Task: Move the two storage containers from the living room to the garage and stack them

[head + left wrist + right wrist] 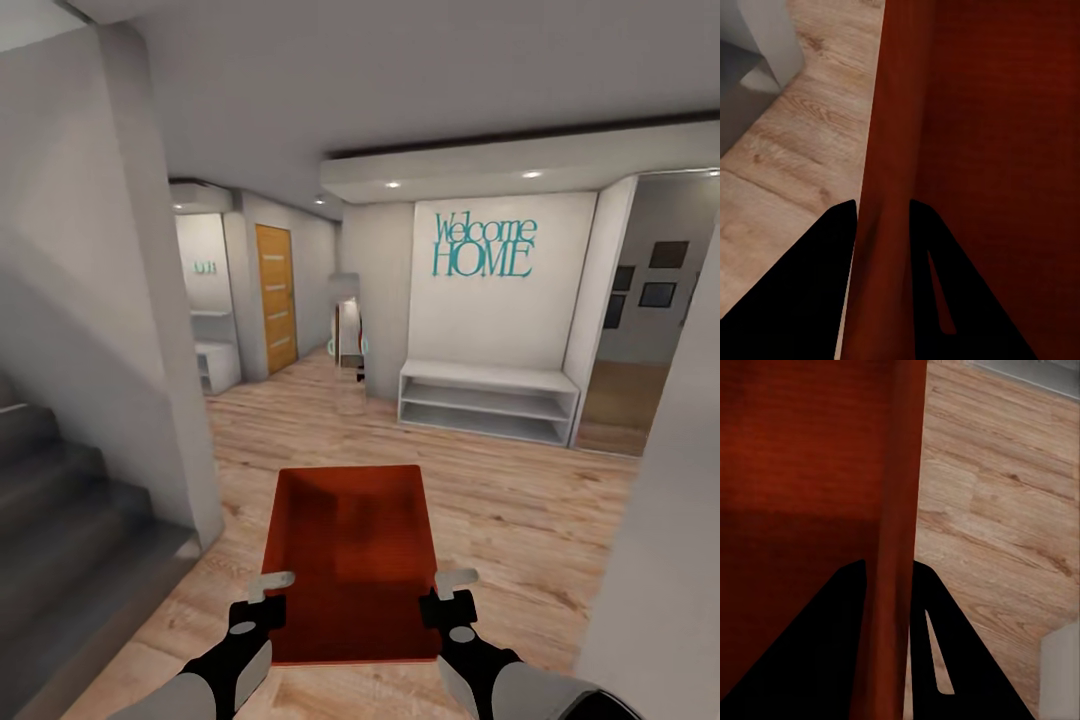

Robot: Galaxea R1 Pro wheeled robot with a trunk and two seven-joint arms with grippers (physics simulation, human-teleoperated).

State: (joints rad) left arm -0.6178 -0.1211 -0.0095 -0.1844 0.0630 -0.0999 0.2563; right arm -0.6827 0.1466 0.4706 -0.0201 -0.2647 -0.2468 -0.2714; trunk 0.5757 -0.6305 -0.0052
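Both of my arms sit lowest in the head view: my left gripper (268, 595) at 7 o'clock clamps the left wall of the orange-red storage container (350, 560), and my right gripper (447, 592) at 5 o'clock clamps its right wall, each wrist view showing one finger (802, 292) inside and one outside the wall. I see the container held level over the light wood plank floor (530, 510), with grey stairs (60, 510) at 9 o'clock and a white bench shelf (488, 400) under teal "Welcome HOME" lettering (484, 245) at 1 o'clock.
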